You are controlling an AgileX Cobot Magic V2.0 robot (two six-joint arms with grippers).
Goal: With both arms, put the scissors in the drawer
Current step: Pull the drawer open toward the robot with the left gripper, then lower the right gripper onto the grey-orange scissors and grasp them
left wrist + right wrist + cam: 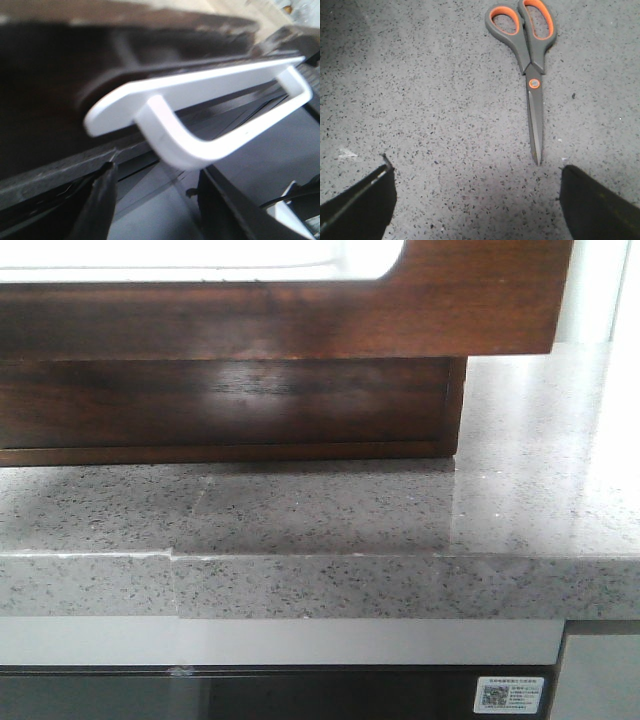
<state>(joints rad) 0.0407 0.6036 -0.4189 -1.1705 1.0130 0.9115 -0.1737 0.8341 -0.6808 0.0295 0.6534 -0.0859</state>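
The drawer [300, 320] is dark brown glossy wood with a wide white rounded-corner area along its top edge. It fills the upper part of the front view, above the grey speckled countertop [330, 520]. Neither gripper nor the scissors show in that view. In the right wrist view the scissors [532, 75], grey with orange-lined handles, lie closed and flat on the countertop [420, 100]. Their tip points toward my right gripper [477, 200], which is open and empty just short of them. My left gripper [160, 200] is open, with a white U-shaped handle [200, 150] just beyond its fingertips.
The white handle sits on a dark glossy panel [50, 90]. Below the countertop's front edge [320, 585] are a light strip and a dark appliance front with a QR sticker [510, 695]. A white wall [605, 290] stands at the right.
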